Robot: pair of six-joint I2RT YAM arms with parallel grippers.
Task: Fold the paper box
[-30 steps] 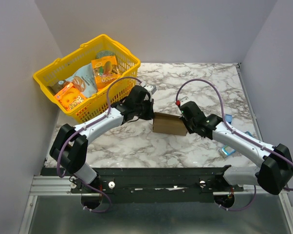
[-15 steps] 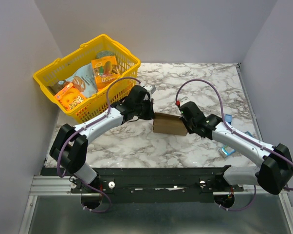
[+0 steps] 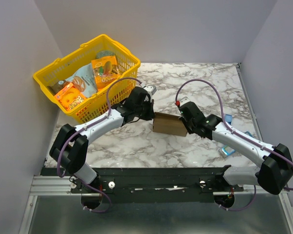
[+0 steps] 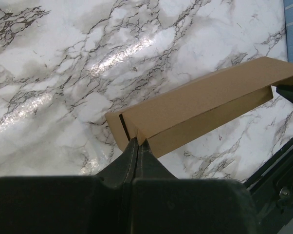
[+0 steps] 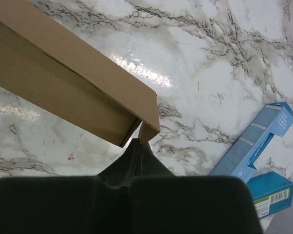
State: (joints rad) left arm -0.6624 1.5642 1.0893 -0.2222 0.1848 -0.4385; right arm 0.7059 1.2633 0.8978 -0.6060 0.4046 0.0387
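Brown paper box (image 3: 168, 124) in the middle of the marble table (image 3: 205, 80), pinched at both ends.

Left gripper (image 4: 137, 142) squeezed fully shut, seeming to nip the thin card edge at the left end of the box. Right gripper (image 5: 138, 141) squeezed fully shut too, seeming to nip a small flap at the right end. Probably very light. Likely stiff along the flat sides but bendy at the creases, so easy to crush or tear. Smooth card, likely to slip out of a weak pinch. Best held by a flap edge or close to a corner crease, not across a wide side. Blue packet (image 5: 253, 146) well apart, off to the right.
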